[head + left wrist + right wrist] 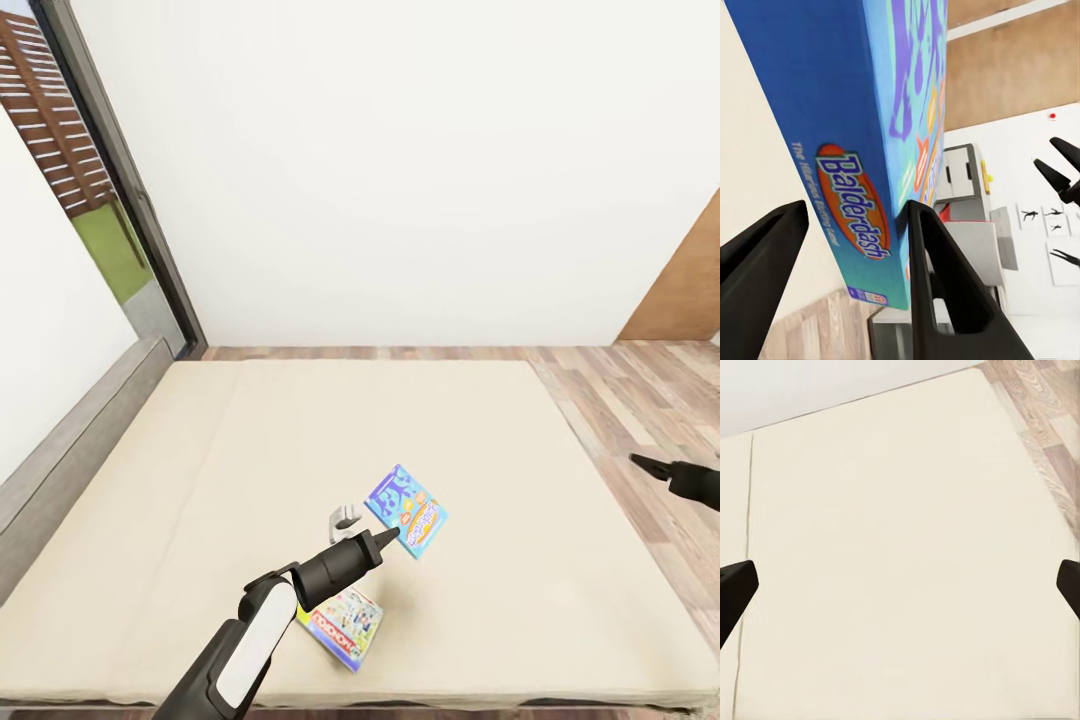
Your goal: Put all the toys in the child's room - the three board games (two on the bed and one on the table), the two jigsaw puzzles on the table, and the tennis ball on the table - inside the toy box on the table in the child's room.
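The bed (250,480) spreads across the room, its beige cover bare toward 12 o'clock. On it at 6 o'clock lies the white-green Monopoly box (345,625), flat and untouched. Just past it, toward 1 o'clock, the blue Balderdash box (407,510) is tilted up off the cover, apparently lifted for carrying to the toy box. The left end effector (851,247) is clenched on that box's edge. The right end effector (650,466), at 3 o'clock over the floor, hangs released and empty.
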### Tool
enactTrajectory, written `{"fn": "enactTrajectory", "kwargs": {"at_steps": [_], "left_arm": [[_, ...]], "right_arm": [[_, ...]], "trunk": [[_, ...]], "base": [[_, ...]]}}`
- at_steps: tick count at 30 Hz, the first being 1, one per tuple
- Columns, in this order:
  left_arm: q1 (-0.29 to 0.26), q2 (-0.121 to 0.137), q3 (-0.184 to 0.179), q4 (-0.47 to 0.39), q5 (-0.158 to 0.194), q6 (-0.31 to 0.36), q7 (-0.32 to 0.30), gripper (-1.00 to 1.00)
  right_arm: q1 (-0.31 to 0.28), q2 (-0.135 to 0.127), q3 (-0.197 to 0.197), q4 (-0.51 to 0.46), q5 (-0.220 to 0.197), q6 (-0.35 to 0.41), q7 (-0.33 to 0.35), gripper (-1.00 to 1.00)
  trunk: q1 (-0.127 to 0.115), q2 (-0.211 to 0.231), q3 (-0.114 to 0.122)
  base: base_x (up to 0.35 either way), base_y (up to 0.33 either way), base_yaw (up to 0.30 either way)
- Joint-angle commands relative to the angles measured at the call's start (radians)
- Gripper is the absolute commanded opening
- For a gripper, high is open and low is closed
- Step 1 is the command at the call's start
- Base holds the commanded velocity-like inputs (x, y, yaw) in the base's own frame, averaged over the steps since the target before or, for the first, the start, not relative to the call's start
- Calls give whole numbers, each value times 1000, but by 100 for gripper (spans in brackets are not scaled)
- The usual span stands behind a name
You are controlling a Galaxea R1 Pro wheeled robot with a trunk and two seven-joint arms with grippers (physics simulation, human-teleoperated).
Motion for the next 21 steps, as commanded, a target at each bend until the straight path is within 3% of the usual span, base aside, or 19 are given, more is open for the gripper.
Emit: {"fn": "enactTrajectory", "kwargs": {"at_steps": [1,21], "left_arm": [[0,0,1,0,7,7,1,-100],[-1,0,1,0,7,7,1,-100]], "right_arm": [[-1,0,-1,0,-7,8,-1,100],[23,9,0,-39,-7,8,-1,100]], "trunk": [[-4,6,3],[-76,139,94]], "base": [[0,0,-108],[0,0,-96]]}}
